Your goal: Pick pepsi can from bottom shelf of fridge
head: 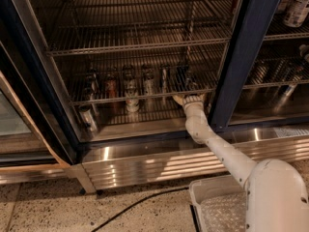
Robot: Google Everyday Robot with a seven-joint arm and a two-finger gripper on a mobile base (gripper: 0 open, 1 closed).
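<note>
The fridge (241, 57) stands with its door open, showing chrome wire racks. A row of cans stands deep inside, low down. The dark can at the row's right end (184, 76) looks like the pepsi can, though its mark is not readable. My gripper (187, 99) reaches in at the front edge of a low rack, just in front of and below that can. The bottom shelf (154, 112) runs under it, above the ribbed steel base (145, 163). My white arm (217, 149) stretches up from the lower right.
A silver-white can (131, 100) and another (88, 117) stand nearer the front, and a red-orange can (111, 85) is in the row. The open glass door (19, 129) is at left, a navy post (231, 95) right of the gripper, a white tray (217, 207) and a black cable (140, 208) below.
</note>
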